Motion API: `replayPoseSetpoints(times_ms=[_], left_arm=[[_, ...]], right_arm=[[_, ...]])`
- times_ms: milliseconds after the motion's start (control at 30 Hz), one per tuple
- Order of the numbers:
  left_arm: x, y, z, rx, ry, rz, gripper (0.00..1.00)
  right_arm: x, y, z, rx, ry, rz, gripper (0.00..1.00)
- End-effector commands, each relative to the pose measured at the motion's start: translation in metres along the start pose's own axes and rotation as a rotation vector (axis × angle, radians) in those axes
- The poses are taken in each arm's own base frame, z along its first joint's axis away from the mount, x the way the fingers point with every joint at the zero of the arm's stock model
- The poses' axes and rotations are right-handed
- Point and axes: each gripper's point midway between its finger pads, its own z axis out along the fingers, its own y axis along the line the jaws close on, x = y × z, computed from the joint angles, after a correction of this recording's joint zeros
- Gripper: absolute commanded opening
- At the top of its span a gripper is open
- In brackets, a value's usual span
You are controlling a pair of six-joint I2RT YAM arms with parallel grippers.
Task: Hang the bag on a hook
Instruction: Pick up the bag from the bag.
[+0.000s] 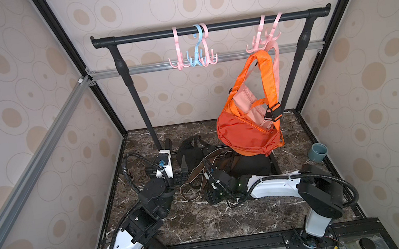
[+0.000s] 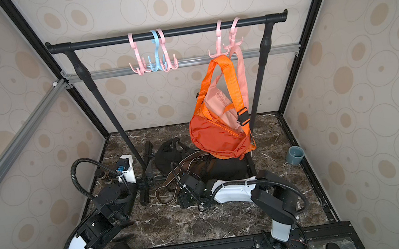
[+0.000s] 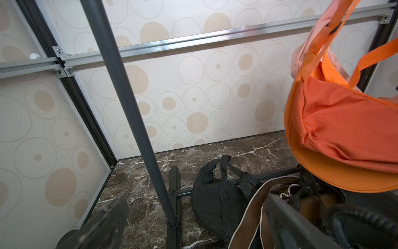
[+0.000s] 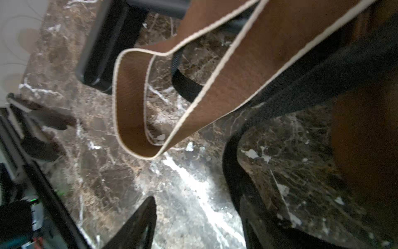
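Observation:
A brown bag [image 1: 225,161] lies on the marble floor among black bags, under the rack. Its brown strap with cream edges [image 1: 192,183] [image 4: 131,103] loops out over the floor. My right gripper [image 1: 214,197] [image 4: 198,200] hovers low just in front of that loop, open, with only bare floor between its fingers. My left gripper [image 1: 176,178] [image 3: 196,200] is open wide beside the rack's left pole [image 3: 137,120], holding nothing. Pink and blue hooks [image 1: 195,59] hang free on the black rail [image 1: 212,27]. More pink hooks [image 1: 259,41] carry an orange bag [image 1: 246,132] and a pink bag [image 1: 245,103].
A black bag [image 3: 215,194] lies by the rack's foot bar [image 3: 174,183]. A second black bag [image 1: 251,168] sits under the orange one. A black strap [image 4: 231,163] curves close to one right finger. A grey cup [image 1: 317,152] stands at the right wall.

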Motion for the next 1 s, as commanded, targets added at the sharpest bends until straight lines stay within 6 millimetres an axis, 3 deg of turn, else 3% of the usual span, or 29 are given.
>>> replayPoseSetpoints(times_ms=[0, 167, 367, 500, 667, 867, 967], left_arm=[[-0.006, 0.009, 0.000, -0.043, -0.026, -0.010, 1.00], [-0.006, 0.008, 0.001, -0.044, -0.023, -0.005, 1.00], [-0.006, 0.009, 0.000, -0.046, -0.027, -0.004, 1.00], [-0.006, 0.010, 0.000, -0.053, -0.027, -0.001, 1.00], [-0.006, 0.009, 0.000, -0.049, -0.027, 0.000, 1.00], [-0.008, 0.010, -0.001, -0.045, -0.037, -0.005, 1.00], [-0.008, 0.005, -0.001, -0.016, -0.038, -0.002, 1.00]], right_arm=[[-0.016, -0.004, 0.011, 0.057, -0.048, 0.021, 0.64], [-0.014, -0.012, 0.025, 0.093, -0.049, 0.036, 0.59], [-0.001, -0.016, 0.037, 0.078, -0.030, 0.063, 0.37], [-0.017, -0.013, 0.010, 0.069, -0.104, 0.038, 0.20], [-0.041, 0.006, -0.029, 0.015, -0.164, -0.015, 0.00], [-0.059, 0.034, -0.075, -0.101, -0.221, -0.049, 0.00], [-0.075, 0.053, -0.111, -0.161, -0.255, -0.091, 0.00]])
